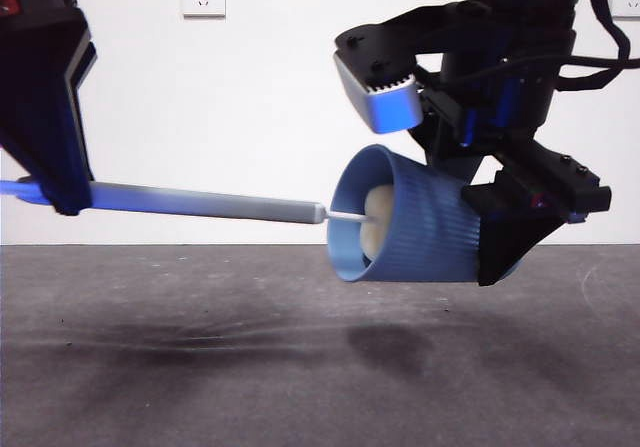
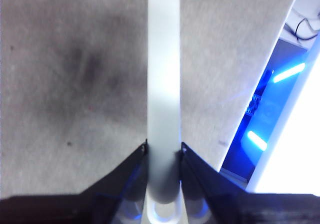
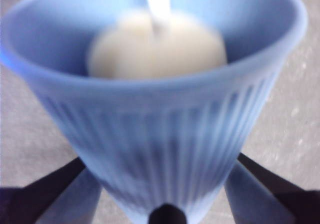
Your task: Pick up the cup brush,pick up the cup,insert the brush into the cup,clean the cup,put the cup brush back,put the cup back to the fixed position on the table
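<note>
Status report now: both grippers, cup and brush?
Left gripper shut on cup brush handle. Right gripper shut on cup, held sideways above table. Sponge head inside cup. Nothing in the way.

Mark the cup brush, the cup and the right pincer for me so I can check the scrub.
cup brush (image 1: 200,204): front view, on the grey handle.
cup (image 1: 430,232): front view, on the ribbed blue side wall.
right pincer (image 3: 162,204): right wrist view, between its jaws, at the cup's base.

The table (image 1: 200,367) lies open beneath everything, and both things hang above it. Mid-air, the brush (image 1: 210,204) runs level into the tipped cup (image 1: 420,227), barring the middle. The left gripper (image 1: 50,182) and right gripper (image 1: 520,237) crowd either side.
</note>
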